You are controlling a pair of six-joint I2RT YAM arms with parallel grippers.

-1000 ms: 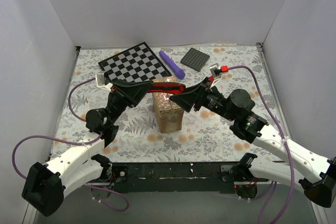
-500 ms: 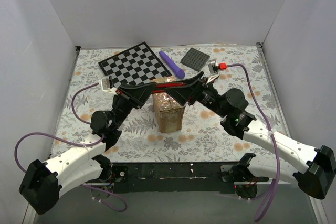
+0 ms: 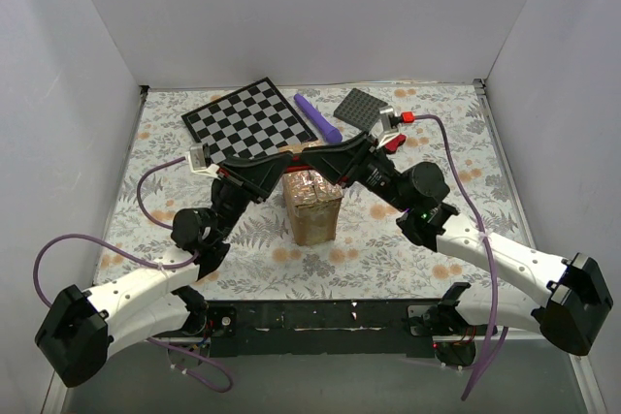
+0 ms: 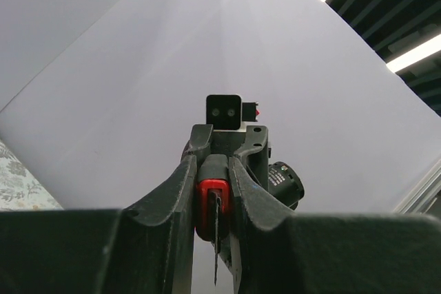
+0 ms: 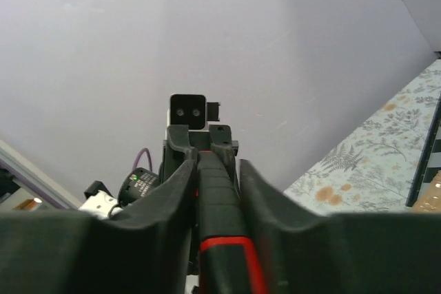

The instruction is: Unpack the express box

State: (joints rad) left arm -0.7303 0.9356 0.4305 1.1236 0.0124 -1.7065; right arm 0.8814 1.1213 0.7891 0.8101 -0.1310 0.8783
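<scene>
Handover above box (image 3: 312,203): left gripper (image 4: 213,170) clamps cutter (image 5: 219,201) by blade end, right gripper (image 5: 215,162) flanks handle, grip unclear; left should release only once right holds firm.

Top cam overhead-rear; L cam (image 5: 188,111), R cam (image 4: 224,111) face-to-face, close.

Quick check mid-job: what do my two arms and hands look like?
The left arm and right arm have white shells, black joints and looping purple cables. The left hand and right hand are black, two tapering fingers each.
</scene>
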